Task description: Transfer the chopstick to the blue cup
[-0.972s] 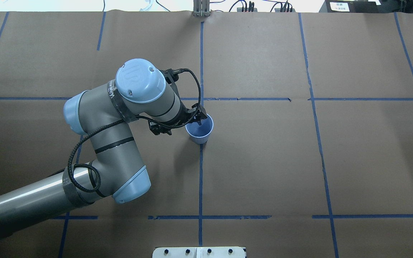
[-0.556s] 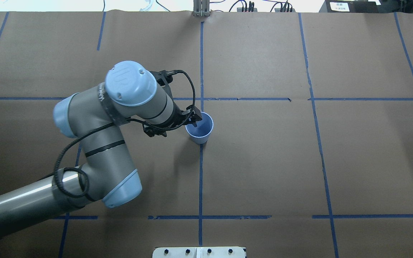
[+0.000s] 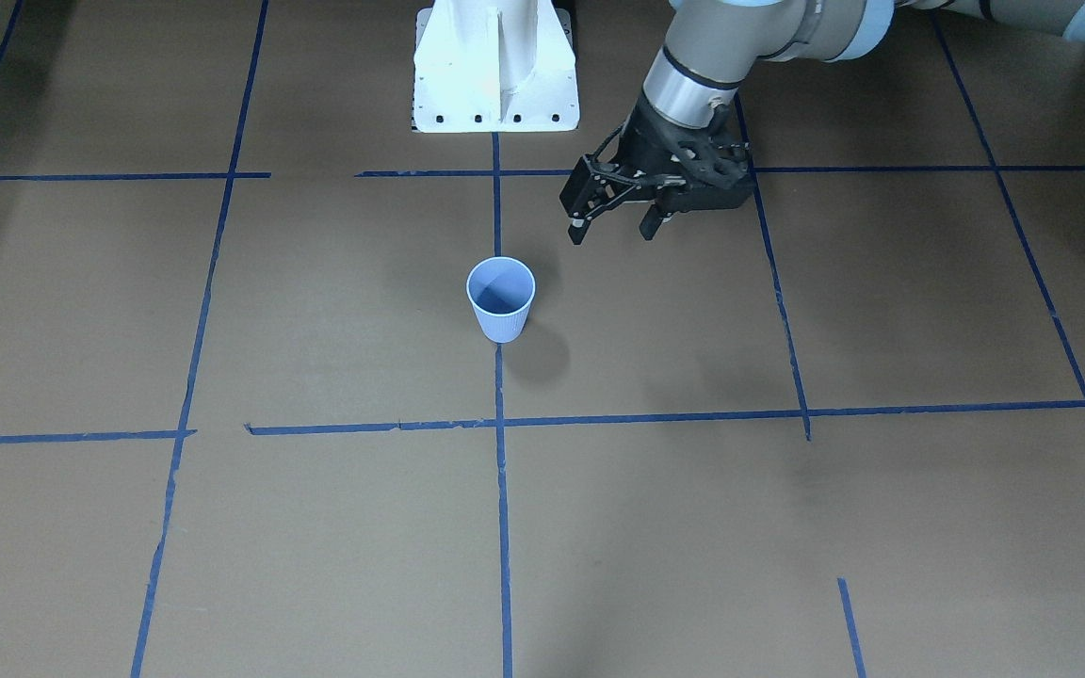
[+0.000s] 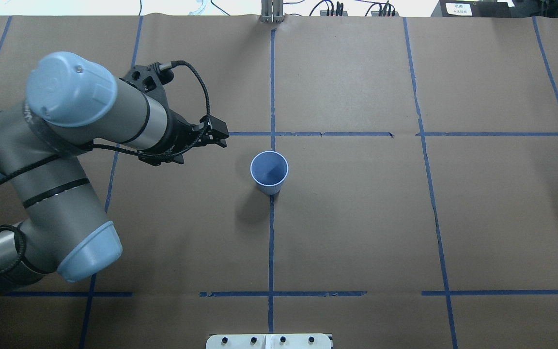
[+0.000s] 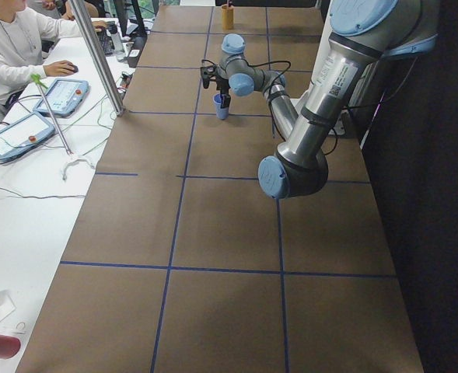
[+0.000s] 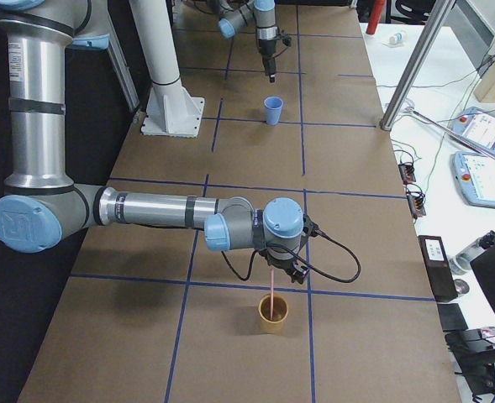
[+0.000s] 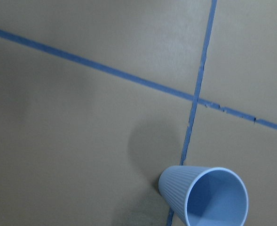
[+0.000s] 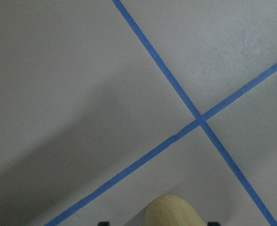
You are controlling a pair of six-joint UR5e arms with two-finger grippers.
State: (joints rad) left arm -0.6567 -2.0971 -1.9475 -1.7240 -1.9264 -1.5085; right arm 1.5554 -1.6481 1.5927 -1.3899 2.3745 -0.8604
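The light blue ribbed cup stands upright on the brown table, also in the overhead view and low right in the left wrist view. No chopstick shows in it. My left gripper is open and empty, raised and off to the cup's side. In the exterior right view a thin pink chopstick stands in a tan cup directly under my right gripper. That gripper is still open and closing, not yet shut on it.
The white robot base sits behind the cup. Blue tape lines cross the table. A tan rounded shape fills the bottom of the right wrist view. Operator tablets lie on a side table beyond a metal post.
My left gripper was at the blue cup's rim. It has drawn back to the left and away from the cup, and the whole arm has swung left. The cup has not moved.
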